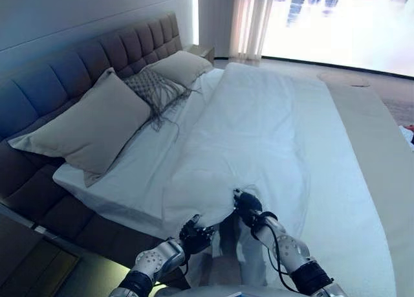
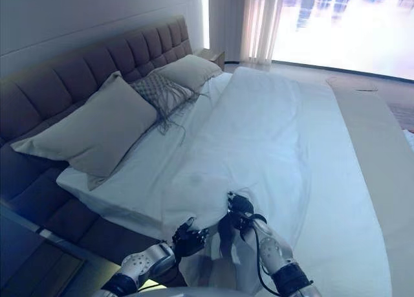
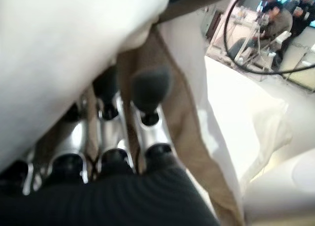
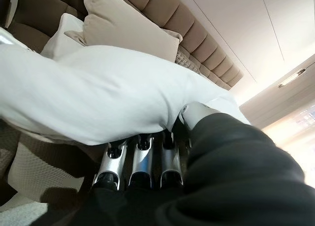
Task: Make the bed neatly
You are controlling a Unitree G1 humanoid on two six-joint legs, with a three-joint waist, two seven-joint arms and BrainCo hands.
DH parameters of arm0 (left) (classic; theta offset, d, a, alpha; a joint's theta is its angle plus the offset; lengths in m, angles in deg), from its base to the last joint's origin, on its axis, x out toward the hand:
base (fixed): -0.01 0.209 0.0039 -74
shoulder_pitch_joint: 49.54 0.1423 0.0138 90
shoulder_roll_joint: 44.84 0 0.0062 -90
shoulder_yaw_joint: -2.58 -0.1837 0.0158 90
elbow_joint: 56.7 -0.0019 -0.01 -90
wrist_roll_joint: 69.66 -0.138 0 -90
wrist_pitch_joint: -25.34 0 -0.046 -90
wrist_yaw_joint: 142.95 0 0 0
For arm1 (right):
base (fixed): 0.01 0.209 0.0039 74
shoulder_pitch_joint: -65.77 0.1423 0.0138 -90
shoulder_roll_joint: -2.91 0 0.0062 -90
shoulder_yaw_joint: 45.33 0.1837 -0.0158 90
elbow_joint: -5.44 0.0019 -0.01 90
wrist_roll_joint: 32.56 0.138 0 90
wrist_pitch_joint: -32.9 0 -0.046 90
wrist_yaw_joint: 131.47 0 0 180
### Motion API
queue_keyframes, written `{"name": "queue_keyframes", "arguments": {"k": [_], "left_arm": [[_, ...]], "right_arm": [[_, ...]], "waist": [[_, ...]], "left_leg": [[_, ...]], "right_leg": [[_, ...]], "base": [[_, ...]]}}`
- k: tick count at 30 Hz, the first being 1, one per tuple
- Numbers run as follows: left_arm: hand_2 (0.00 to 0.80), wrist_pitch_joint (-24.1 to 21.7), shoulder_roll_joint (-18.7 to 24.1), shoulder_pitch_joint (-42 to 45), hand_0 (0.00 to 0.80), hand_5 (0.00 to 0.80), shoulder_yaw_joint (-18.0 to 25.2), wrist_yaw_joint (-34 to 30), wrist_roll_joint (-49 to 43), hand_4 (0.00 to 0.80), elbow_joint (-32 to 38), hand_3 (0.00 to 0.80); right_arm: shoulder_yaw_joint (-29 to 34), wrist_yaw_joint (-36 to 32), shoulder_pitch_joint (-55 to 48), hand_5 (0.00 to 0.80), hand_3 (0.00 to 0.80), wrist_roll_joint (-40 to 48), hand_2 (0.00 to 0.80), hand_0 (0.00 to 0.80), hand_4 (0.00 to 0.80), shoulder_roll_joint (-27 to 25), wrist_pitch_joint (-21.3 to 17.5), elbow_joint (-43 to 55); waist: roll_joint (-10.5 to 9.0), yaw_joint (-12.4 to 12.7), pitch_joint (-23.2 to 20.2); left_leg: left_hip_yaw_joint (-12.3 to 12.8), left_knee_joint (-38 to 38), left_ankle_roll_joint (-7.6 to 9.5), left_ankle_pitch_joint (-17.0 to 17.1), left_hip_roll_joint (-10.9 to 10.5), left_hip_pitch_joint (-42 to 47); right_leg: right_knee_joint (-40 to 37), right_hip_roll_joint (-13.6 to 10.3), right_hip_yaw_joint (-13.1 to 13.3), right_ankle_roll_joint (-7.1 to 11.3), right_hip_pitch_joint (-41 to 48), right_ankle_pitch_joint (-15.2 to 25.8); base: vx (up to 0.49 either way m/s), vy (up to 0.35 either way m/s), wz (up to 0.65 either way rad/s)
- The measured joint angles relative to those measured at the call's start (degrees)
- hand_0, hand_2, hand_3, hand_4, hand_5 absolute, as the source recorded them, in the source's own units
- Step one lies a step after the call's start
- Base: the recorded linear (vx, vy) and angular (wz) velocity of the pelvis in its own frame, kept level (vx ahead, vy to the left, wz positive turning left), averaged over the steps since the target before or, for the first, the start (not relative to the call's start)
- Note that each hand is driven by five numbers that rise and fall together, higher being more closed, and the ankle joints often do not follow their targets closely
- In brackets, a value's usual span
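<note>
Ahead of both hands, in the left eye view, the white duvet [image 1: 259,122] ran away as one long heap, its long axis pointing straight from the hands toward the curtains [image 1: 249,19], bunched down the middle of the bed [image 1: 362,200] with bare sheet on either side. The right hand [image 1: 247,203] sat at the duvet's near edge and the left hand [image 1: 194,235] just beside it and a little nearer the robot, so the right was the closer of the two to the bulk of the cloth. Off to the left hand's side lay the pillows [image 1: 97,125] against the headboard [image 1: 58,70]. Seen from the right eye, the layout was the same: the near hem gathered at the two hands, everything else beyond them. Along the left wrist view, the left hand's fingers [image 3: 147,113] were curled into folds of white duvet and a tan underside (a person sat at a desk far behind). Past the right wrist, the right hand's fingers [image 4: 142,162] curled under the duvet's edge, closed on it. My judgement: spreading sideways, toward the pillows, was what the next move hinged on.
</note>
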Motion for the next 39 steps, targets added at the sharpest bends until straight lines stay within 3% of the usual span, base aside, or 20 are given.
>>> {"name": "queue_keyframes", "arguments": {"k": [8, 16, 22, 32, 35, 39], "left_arm": [[0.8, -5.6, 4.4, 0.4, 0.8, 0.8, 8.7, 3.5, -5.0, 0.8, -0.1, 0.8], [0.8, -8.7, 9.4, 0.4, 0.8, 0.8, 13.0, 5.1, -15.1, 0.8, -2.0, 0.8], [0.8, -9.4, 17.1, -0.7, 0.8, 0.8, 21.3, 3.8, -20.7, 0.8, -12.4, 0.8], [0.8, -8.8, 28.5, -2.8, 0.8, 0.8, 33.7, -1.3, -32.7, 0.8, -27.8, 0.8], [0.8, -8.4, 29.9, -2.9, 0.8, 0.8, 38.1, -1.2, -33.7, 0.8, -30.1, 0.8], [0.8, -7.8, 30.4, -3.8, 0.8, 0.8, 40.3, -0.7, -35.1, 0.8, -32.0, 0.8]], "right_arm": [[0.7, -2.1, -2.6, 0.0, 0.0, 0.1, 0.0, 0.0, 0.0, -0.6, -0.7, -0.3], [4.3, -6.1, -3.5, 0.0, 0.0, 1.5, 0.0, 0.0, 0.0, -5.9, -0.4, -4.8], [8.0, -9.0, -4.3, 0.0, 0.0, 5.2, 0.0, 0.0, 0.0, -8.1, -0.4, -8.0], [18.2, -11.8, -10.0, 0.0, 0.0, 5.2, 0.0, 0.0, 0.0, -11.5, -0.6, -18.7], [19.0, -13.6, -11.8, 0.0, 0.0, 5.2, 0.0, 0.0, 0.0, -11.2, -1.0, -21.2], [19.5, -15.8, -12.5, 0.0, 0.0, 5.2, 0.0, 0.0, 0.0, -11.2, -1.2, -23.0]], "waist": [[0.37, -0.1, -1.3], [0.78, -0.5, -2.8], [1.25, -3.0, -2.9], [1.18, -4.9, -3.0], [1.2, -4.9, -3.0], [1.18, -5.1, -3.0]], "left_leg": [[0.2, -0.1, 0.0, 0.0, 0.2, -0.2], [0.4, -0.1, -0.02, 0.0, 0.5, -1.2], [0.8, -0.2, -0.53, -0.4, 1.7, -1.4], [1.7, -0.2, -1.62, -0.9, 2.6, -2.3], [1.5, -0.2, -2.08, -1.2, 3.0, -2.4], [1.1, 0.0, -2.17, -1.1, 3.1, -3.1]], "right_leg": [[0.0, 0.1, 0.4, -0.12, -0.8, -0.1], [0.1, 0.3, 1.3, -0.31, -2.6, 0.1], [-0.1, 1.0, 2.1, -0.6, -4.1, 0.6], [-2.6, 1.4, 2.2, -0.5, -5.6, 2.5], [-3.0, 1.8, 2.2, -0.53, -6.1, 3.0], [-3.7, 2.1, 1.9, -0.65, -6.3, 3.5]], "base": [[-0.08, 0.028, -0.03], [-0.06, 0.03, -0.06], [-0.045, 0.057, -0.18], [-0.007, 0.056, -0.15], [0.003, 0.023, -0.15], [0.004, 0.034, 0.01]]}}
